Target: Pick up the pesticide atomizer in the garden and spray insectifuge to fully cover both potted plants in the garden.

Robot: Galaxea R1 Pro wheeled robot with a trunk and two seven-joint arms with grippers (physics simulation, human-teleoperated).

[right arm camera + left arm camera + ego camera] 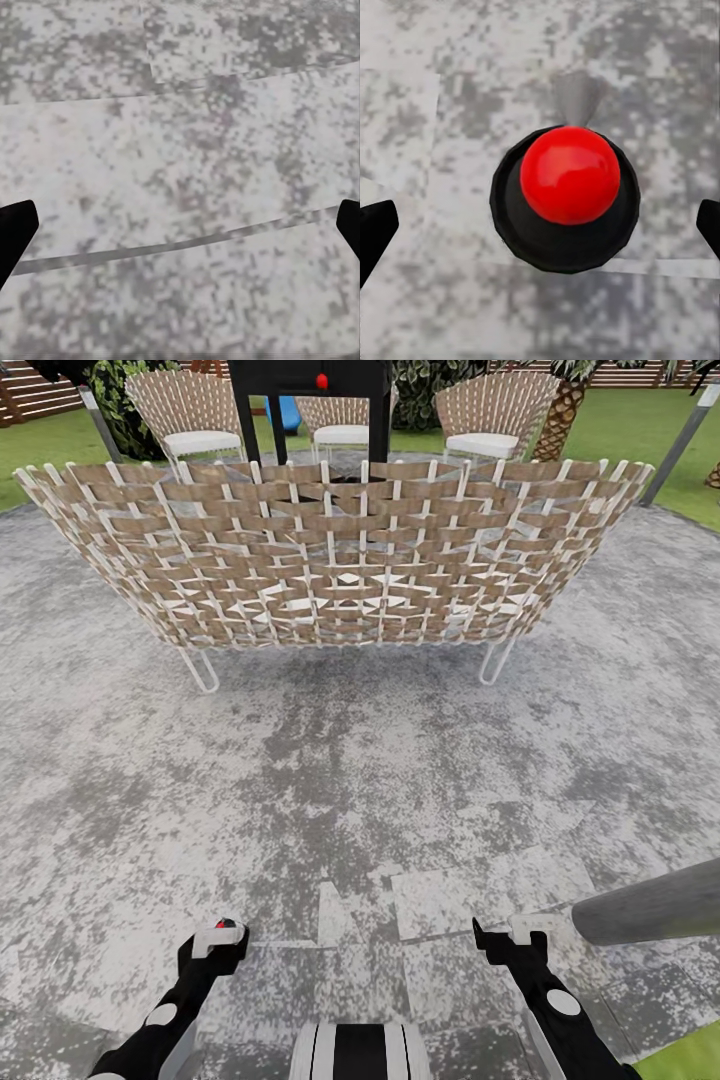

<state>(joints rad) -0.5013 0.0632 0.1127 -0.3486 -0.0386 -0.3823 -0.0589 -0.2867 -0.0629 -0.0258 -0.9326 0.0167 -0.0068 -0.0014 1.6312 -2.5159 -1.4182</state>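
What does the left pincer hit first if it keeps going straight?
The atomizer's red top: it sits dead ahead between the open fingers of the left pincer, over the grey patio. Depth to it is unclear.

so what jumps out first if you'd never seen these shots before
A wide woven bench stretches across the grey patio right ahead of the robot, its back turned this way, with three wicker chairs beyond it. In the left wrist view, the atomizer shows end-on: a glossy red top on a dark round body, between the spread fingertips of the left end effector. The right end effector hangs open over bare stone.
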